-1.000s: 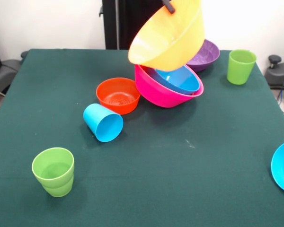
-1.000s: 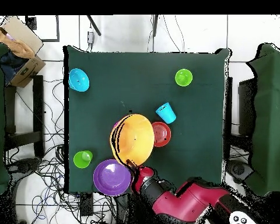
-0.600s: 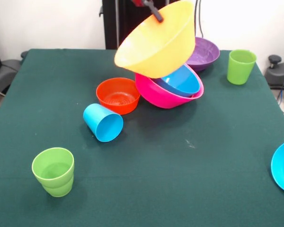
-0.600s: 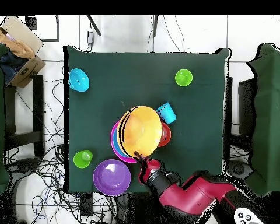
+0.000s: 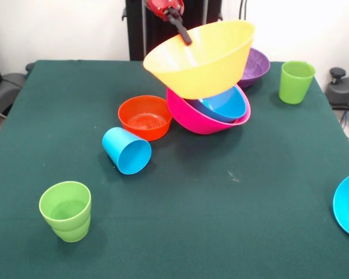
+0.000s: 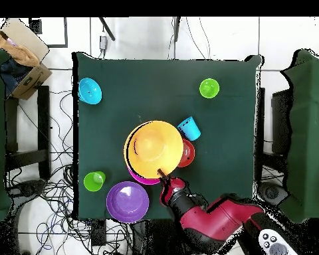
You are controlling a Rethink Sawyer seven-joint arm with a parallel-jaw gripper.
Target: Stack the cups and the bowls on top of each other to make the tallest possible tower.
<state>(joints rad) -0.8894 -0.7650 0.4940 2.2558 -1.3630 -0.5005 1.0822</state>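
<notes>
Tower so far, upper centre of frame: glossy blue plastic bowl [image 5: 224, 103] nested in large pink plastic bowl [image 5: 205, 118]. Gripper [image 5: 184, 36] pinched the rim of the large yellow-orange plastic bowl [image 5: 199, 59], held tilted just above that pair. Purple bowl [image 5: 251, 67], red-orange bowl [image 5: 145, 117], edge blue bowl [image 5: 348, 204] and three cups remained unstacked.

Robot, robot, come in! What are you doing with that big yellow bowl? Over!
Gripper shut on yellow-orange bowl's rim. Bowl tilted above pink bowl holding blue bowl. Red-orange bowl close beside.
</notes>
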